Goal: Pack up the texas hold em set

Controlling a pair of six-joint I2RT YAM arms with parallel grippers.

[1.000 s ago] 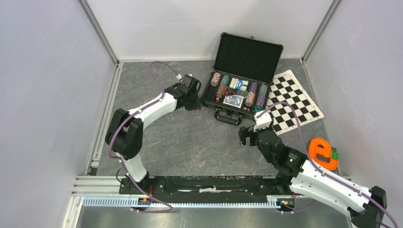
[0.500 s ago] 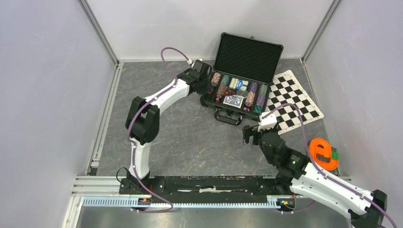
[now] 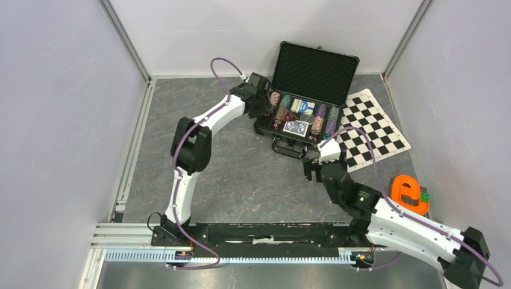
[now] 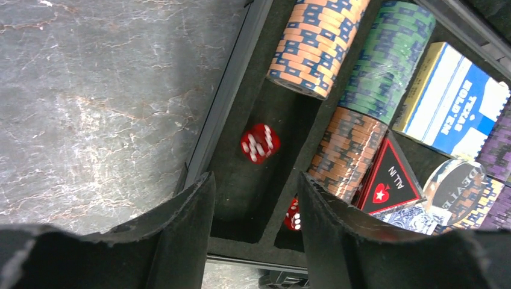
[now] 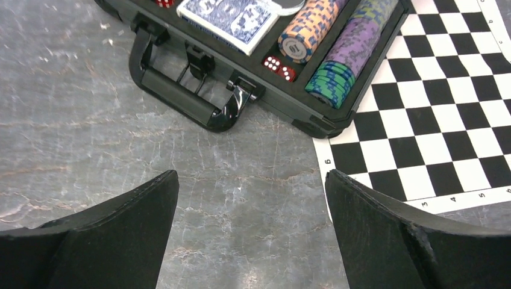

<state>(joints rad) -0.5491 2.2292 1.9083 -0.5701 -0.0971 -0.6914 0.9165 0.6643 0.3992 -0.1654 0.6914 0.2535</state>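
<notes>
The black case [image 3: 313, 67] lies open at the back, its foam lid up and its handle [image 3: 288, 149] toward me. It holds rows of striped chips [image 4: 316, 42], a blue card box [image 4: 455, 105], the red triangular marker [image 4: 388, 180] and a blue deck [image 5: 229, 18]. My left gripper [image 3: 263, 108] is open and empty over the case's left end. In the left wrist view it [image 4: 256, 180] stands just above a red die [image 4: 260, 142] lying in the end compartment, with another die [image 4: 293, 215] beside it. My right gripper [image 3: 314, 170] is open and empty over bare floor near the handle [image 5: 175, 96].
A black-and-white checkered mat [image 3: 370, 126] lies right of the case, partly under its corner [image 5: 434, 120]. An orange ring-shaped object [image 3: 408, 194] sits at the far right. Two more dice [image 5: 278, 66] lie in the case's front slot. Walls close off the sides and back.
My left gripper has moved right and back from the floor beside the case to above the case's left end. The right gripper has shifted only slightly.
</notes>
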